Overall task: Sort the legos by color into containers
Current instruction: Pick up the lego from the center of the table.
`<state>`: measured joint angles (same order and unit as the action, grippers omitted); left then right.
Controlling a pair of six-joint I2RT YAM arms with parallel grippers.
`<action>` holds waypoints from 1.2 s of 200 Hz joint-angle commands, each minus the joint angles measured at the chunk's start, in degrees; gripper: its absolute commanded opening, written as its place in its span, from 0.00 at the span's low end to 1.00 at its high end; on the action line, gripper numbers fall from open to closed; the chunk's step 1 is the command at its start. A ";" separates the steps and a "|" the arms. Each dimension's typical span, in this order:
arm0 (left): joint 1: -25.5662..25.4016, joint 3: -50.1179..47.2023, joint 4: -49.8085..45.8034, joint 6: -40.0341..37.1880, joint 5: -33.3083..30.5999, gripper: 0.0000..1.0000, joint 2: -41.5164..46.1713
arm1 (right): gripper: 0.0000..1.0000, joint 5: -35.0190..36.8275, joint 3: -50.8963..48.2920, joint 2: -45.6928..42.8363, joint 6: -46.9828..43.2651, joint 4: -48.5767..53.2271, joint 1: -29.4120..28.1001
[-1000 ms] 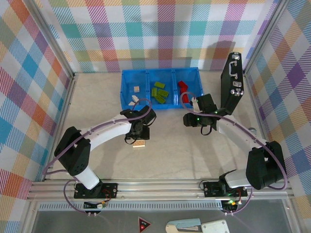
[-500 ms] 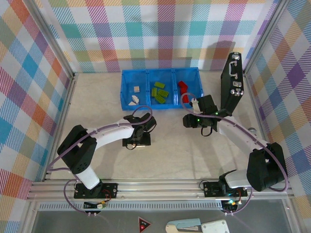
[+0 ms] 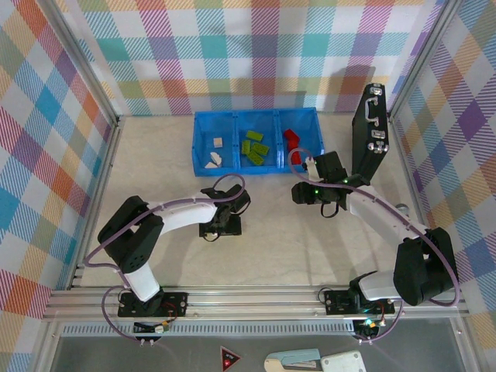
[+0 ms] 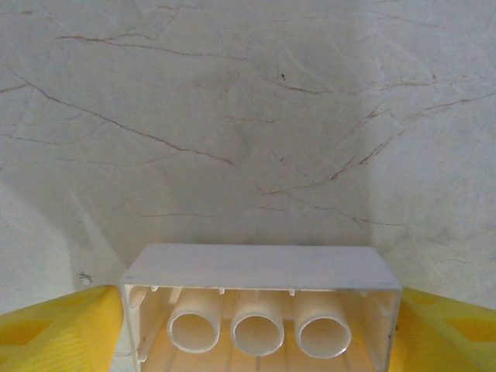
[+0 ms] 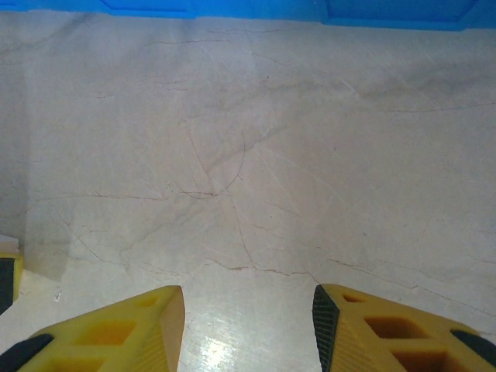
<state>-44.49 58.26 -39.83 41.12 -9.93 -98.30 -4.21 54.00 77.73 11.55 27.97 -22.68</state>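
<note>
A cream lego (image 4: 260, 267) sits between the yellow fingers (image 4: 62, 329) of my left gripper (image 4: 262, 329), its hollow underside with three tubes facing the camera. Both fingers are closing toward its short ends, low over the table. From above, the left gripper (image 3: 220, 226) is in front of the containers (image 3: 232, 115), three compartments of one blue tray. Cream legos (image 3: 213, 159) lie in the left compartment, green legos (image 3: 254, 147) in the middle, red legos (image 3: 291, 137) in the right. My right gripper (image 5: 248, 329) stands open over bare table, nothing between its fingers; from above, the right gripper (image 3: 304, 192) is in front of the tray's right end.
A black case (image 3: 370, 132) with metal latches stands upright at the right of the tray. The tray's blue front wall (image 5: 232, 8) runs along the top of the right wrist view. Checked walls enclose the marble table on three sides.
My left gripper has moved down and slightly back over the cream lego that lay on the table, opened wide, and is now closing around it. The right arm has stayed still.
</note>
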 commanded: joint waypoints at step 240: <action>-0.28 8.27 -4.99 -4.20 -1.74 0.63 0.00 | 0.49 -0.28 -1.39 -6.12 0.84 3.89 0.09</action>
<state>-44.49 63.16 -42.00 38.96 -10.48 -98.08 -4.16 53.98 73.43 11.62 30.96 -22.68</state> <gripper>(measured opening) 0.632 0.488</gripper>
